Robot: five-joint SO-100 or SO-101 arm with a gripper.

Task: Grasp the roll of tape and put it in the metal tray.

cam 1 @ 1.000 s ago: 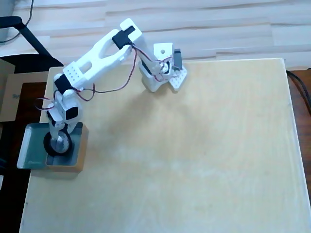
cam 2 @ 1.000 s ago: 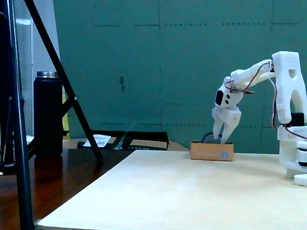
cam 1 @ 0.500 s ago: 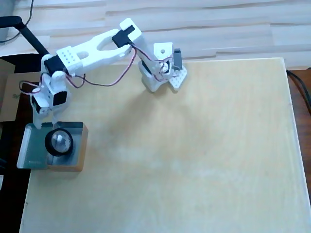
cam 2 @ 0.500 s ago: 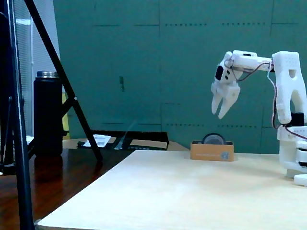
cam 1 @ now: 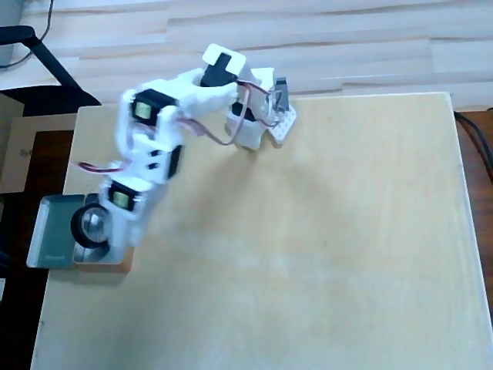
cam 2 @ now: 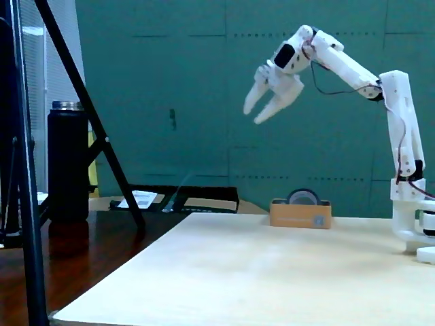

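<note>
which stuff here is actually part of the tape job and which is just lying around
Part of the job: roll of tape, sitting in the metal tray; open, empty pincer raised high.

Just lying about: black flask, tripod leg, papers on the dark side table.

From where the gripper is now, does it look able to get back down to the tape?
Probably yes. The gripper hangs open, high above the table, and the tape stands uncovered in the tray, nothing between them.

Tape in tray, arm above.
The tape is seen inside the tray at the table's left edge, partly covered by the arm.
</note>
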